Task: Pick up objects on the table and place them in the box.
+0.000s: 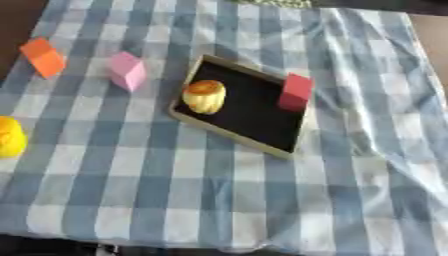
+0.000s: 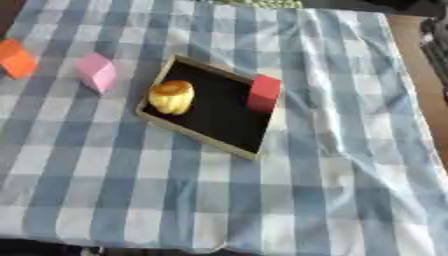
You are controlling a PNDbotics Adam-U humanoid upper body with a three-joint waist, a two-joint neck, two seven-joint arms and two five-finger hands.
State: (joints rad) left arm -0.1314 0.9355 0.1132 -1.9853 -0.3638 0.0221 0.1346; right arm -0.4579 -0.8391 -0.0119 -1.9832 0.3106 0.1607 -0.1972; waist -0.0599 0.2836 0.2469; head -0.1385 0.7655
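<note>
Of the hands, only part of the right one showed, at the right edge of the right eye's view, so whether they were wide, narrow or holding anything could not be told. The box [image 1: 229, 134], a shallow tray with a pale tan rim and a flat black floor, lay askew near the middle of the surface, which was covered by a blue-and-white checked cloth [image 1: 175, 190]. Inside it sat a yellow rounded thing [image 1: 205, 96] with an orange-brown top, ribbed and soft-looking, against the left wall, and a red block [image 1: 296, 92] standing upright at the right wall, partly over the rim as far as could be judged. Three things were outside the box: a pink block [image 1: 128, 70] just to its left, an orange block [image 1: 43, 57] further left near the cloth's edge, and a yellow rounded thing [image 1: 10, 136] cut off by the left border. The blocks looked smooth, matte and sharp-edged, likely light. The cloth was soft and creased, most of all on the right. The likely trouble lay there: fingers reaching for a block could snag the fabric and drag the box or its neighbours along. The red block, if truly perched on the rim, could tip out when the box was bumped, and the low walls would stop little from rolling out.
</note>
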